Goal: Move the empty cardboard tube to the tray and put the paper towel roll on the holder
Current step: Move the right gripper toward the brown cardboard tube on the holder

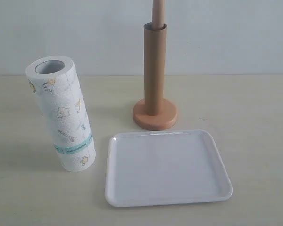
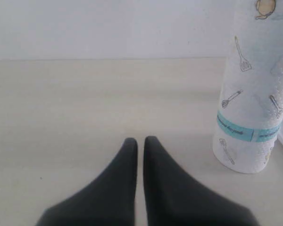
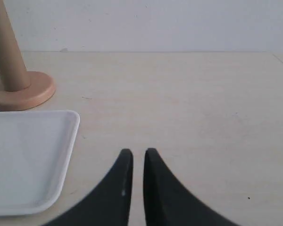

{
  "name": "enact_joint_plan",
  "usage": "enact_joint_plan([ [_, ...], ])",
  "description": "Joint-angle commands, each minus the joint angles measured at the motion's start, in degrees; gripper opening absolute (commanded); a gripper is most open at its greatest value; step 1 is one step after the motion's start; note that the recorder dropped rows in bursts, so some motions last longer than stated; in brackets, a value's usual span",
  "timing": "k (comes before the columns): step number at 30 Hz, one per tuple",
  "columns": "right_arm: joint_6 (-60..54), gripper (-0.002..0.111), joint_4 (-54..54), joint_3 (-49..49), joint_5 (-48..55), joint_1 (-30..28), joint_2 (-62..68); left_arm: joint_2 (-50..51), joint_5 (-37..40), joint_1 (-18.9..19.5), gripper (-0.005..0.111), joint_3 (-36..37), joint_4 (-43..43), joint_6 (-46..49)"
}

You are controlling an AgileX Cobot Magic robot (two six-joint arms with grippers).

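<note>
Left gripper [image 2: 139, 140]: the two dark fingers are closed to a hairline slit with nothing between them, and the tips sit well above the pale table [image 1: 254, 117].

1. Paper towel roll [image 1: 61, 115]. Count: one. It is a thick white embossed cylinder with small yellow cartoon prints, a teal band near the lower end and an open grey core at the top. It stands on end on the table, at the left of the exterior view. It appears to lean with its top to the left, though the camera angle may exaggerate this. Its foot is just beside the left edge of the tray, apart from it.

2. Tray [image 1: 167, 167]. Count: one. It is flat, white and rectangular, with rounded corners and a low raised rim. Its whole floor is bare.

3. Holder [image 1: 155, 117]. Count: one. It has an orange-tan disc base, which sits just behind the far edge of the tray without touching it.

4. Empty cardboard tube [image 1: 154, 70]. Count: one. It is plain brown and stands upright, sleeved over the holder's pole, with its lower end on the base. The pole tip protrudes above the tube's rim.

Right gripper [image 3: 135, 151]: its fingers are likewise drawn nearly together and hold nothing. It is near the right edge of the tray, over bare tabletop that runs to the far wall.
</note>
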Motion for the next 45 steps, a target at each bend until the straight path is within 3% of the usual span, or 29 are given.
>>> enact_joint_plan([
  [1, -0.41, 0.009, -0.65, -0.01, -0.04, -0.35, -0.29, -0.21, -0.21, 0.15, 0.004, 0.23, 0.0, 0.0],
  [6, -4.23, 0.009, -1.07, -0.01, -3.89, -0.35, -0.29, -0.21, -0.21, 0.15, 0.004, 0.23, 0.0, 0.0],
  [10, -6.32, 0.009, -0.59, -0.01, -17.69, -0.35, -0.29, -0.21, -0.21, 0.15, 0.004, 0.23, 0.0, 0.0],
  [16, -6.19, 0.009, -0.59, -0.01, -53.11, -0.35, -0.29, -0.21, -0.21, 0.15, 0.004, 0.23, 0.0, 0.0],
  [17, -3.95, 0.009, -0.59, -0.01, -60.88, -0.35, -0.29, -0.21, -0.21, 0.15, 0.004, 0.23, 0.0, 0.0],
  [19, 13.16, 0.009, -0.68, -0.01, -72.76, -0.35, -0.29, -0.21, -0.21, 0.15, 0.004, 0.23, 0.0, 0.0],
  [21, 17.11, 0.009, -2.08, -4.72, -69.07, -0.35, -0.29, -0.21, -0.21, 0.15, 0.004, 0.23, 0.0, 0.0],
  [24, 18.25, 0.009, -3.88, -17.56, -50.06, -0.35, 4.18, -0.21, -0.21, 0.15, 0.004, 0.23, 0.0, 0.0],
  [27, 23.41, 0.009, -4.88, -31.8, -27.54, -0.35, 16.7, -0.21, -0.21, 0.15, 0.004, 0.23, 0.0, 0.0],
  [32, 24.85, 0.009, -4.64, -40.2, -7.34, -0.35, 33.19, -0.21, -0.21, 0.15, 0.004, 0.23, 0.0, 0.0],
  [37, 23.36, 0.009, -0.58, -40.01, -6.08, 1.46, 47.98, -0.21, -0.21, 0.15, 0.004, 0.23, 0.0, 0.0],
  [45, 14.91, 0.009, -0.58, -40.01, -14.84, 11.75, 69.68, -0.21, -0.21, 0.15, 0.004, 0.23, 0.0, 0.0],
])
